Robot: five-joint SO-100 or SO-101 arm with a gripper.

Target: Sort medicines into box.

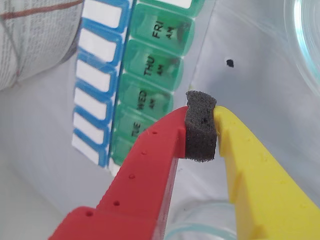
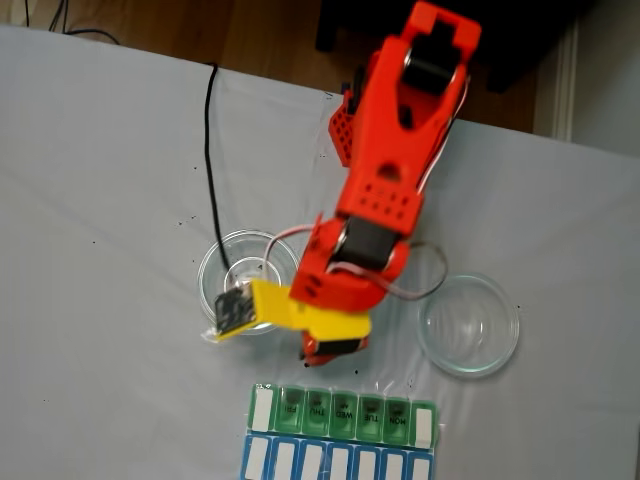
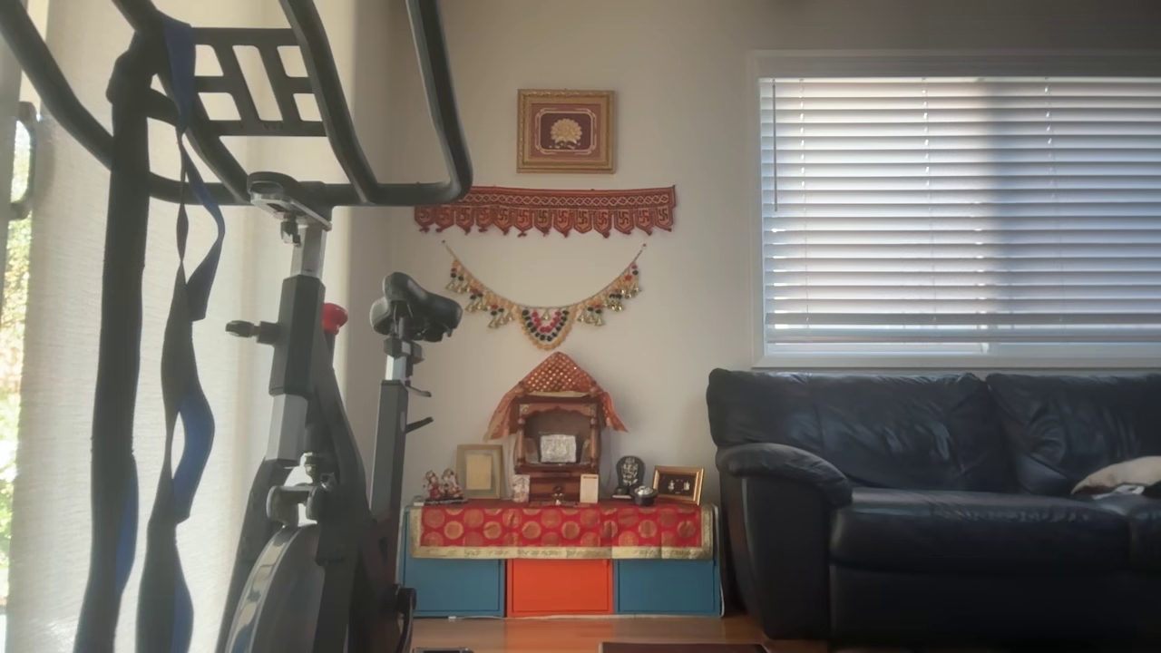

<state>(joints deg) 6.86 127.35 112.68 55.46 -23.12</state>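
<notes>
wrist view: the claw (image 1: 201, 131), one red finger and one yellow, was shut with only its dark foam pad (image 1: 201, 131) pinched between the tips; no pill could be made out in it. the box (image 1: 150, 75) lay just beyond, green lids closed. in the fixed view the claw (image 2: 232, 310) hung between the two dishes, with the box (image 2: 340, 415) near the bottom edge of the surface (image 2: 100, 200).

Bare cloth (image 2: 120, 330) lies open between dish (image 2: 247, 265) and box (image 2: 340, 412)
</notes>
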